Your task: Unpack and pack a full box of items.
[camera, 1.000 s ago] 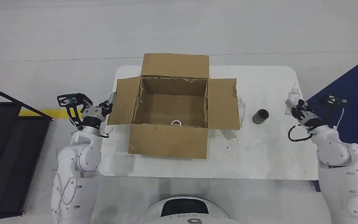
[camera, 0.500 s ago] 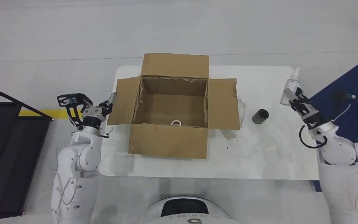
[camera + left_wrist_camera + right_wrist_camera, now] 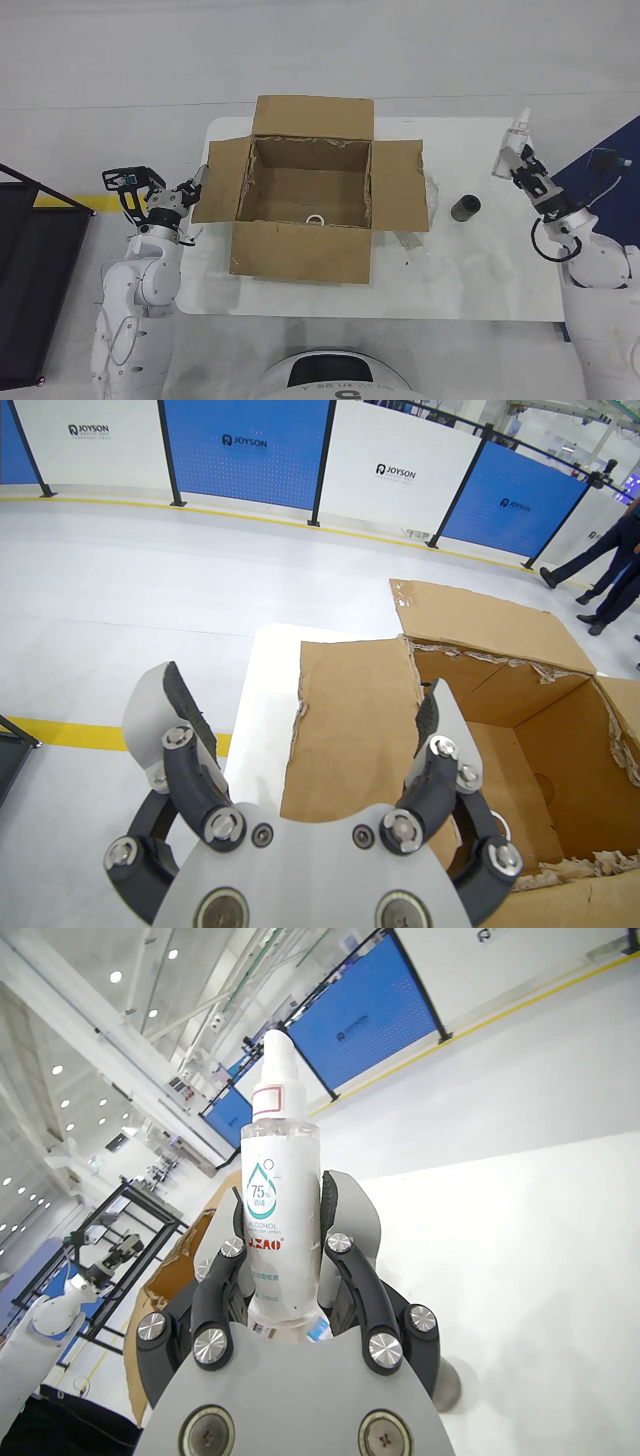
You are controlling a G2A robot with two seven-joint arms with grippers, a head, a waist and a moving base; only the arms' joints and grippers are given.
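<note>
An open cardboard box (image 3: 310,190) stands mid-table with all flaps spread; a white ring (image 3: 315,220) lies on its floor. My right gripper (image 3: 282,1208) is shut on a clear spray bottle (image 3: 280,1208) with a white cap, held above the table's right edge, where the spray bottle (image 3: 513,150) and the right gripper (image 3: 522,165) appear in the top view. My left gripper (image 3: 305,700) stands open and empty just off the table's left edge, beside the box's left flap (image 3: 350,725); the left gripper (image 3: 193,185) is close to that flap.
A small dark cylinder (image 3: 465,208) stands on the white table (image 3: 470,280) between the box and my right arm. Crumpled clear plastic (image 3: 415,238) lies by the box's right flap. A black rack (image 3: 20,270) stands on the floor at the left.
My right arm has lifted the spray bottle and carried it away from me and slightly inward over the table's right edge. The left arm has stayed still.
</note>
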